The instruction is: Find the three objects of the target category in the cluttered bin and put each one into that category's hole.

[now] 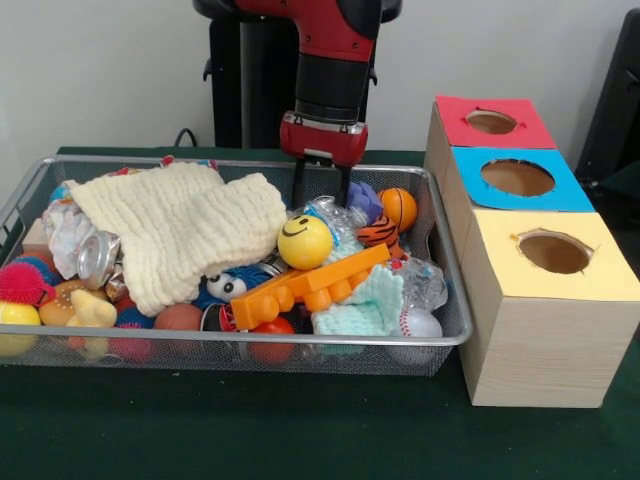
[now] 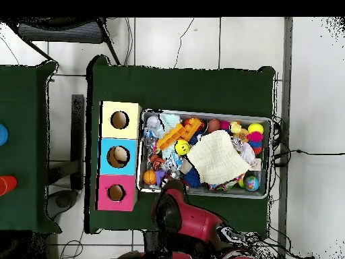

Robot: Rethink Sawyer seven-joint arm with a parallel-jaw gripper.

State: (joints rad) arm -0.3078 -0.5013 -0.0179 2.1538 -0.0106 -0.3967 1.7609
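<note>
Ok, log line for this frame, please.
phase: reaching | gripper: open, fingers down over crinkly plastic piece in bin | blue-topped hole: nothing being dropped

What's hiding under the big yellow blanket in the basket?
A crushed can and a blue googly-eyed toy peek out from the blanket's edges. Anything beneath its middle is covered.

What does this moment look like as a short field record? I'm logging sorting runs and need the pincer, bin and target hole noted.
pincer: pincer open, fingers lowered at the bin's far side over crinkly clear plastic
bin: wire mesh bin full of toys, balls, a can
cloth: cream cloth draped over the left half
target hole: blue-topped hole, middle box of three
other plastic: another clear piece near the right wall
</note>
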